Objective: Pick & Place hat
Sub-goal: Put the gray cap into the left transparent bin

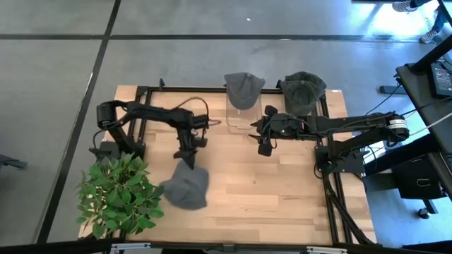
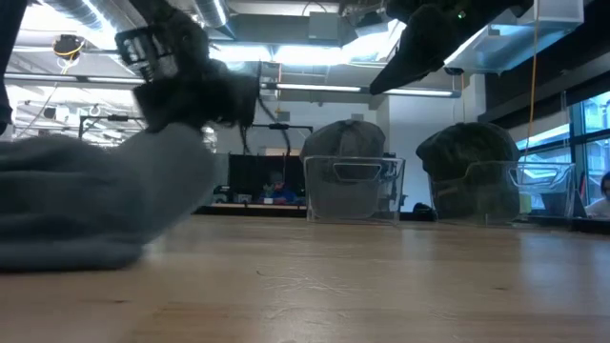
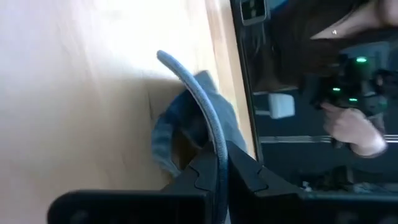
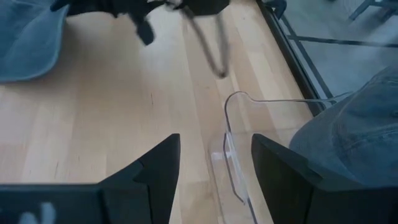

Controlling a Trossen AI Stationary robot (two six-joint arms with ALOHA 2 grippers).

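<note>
From above we see the wooden table (image 1: 282, 190) with a grey hat (image 1: 186, 187) lying near its front left, beside a leafy plant (image 1: 116, 194). Our left gripper (image 1: 188, 159) is down at the hat's back edge, pinching it. Two more hats sit at the far edge — a grey one (image 1: 243, 87) on a clear stand (image 1: 240, 118) and a darker green one (image 1: 304, 90). Our right gripper (image 1: 264, 140) hovers just in front of that stand.

At table height, the grey hat (image 2: 95, 205) fills the left, both stands behind it.

Our left wrist shows the fingers (image 3: 245, 171) clamped tight on the hat's brim (image 3: 199, 106) — a person's hand (image 3: 354, 130) shows beyond the table.

Our right wrist shows its fingers (image 4: 155, 168) spread apart, holding nothing, over the clear stand (image 4: 233, 155).

We can read no writing or labels anywhere.
</note>
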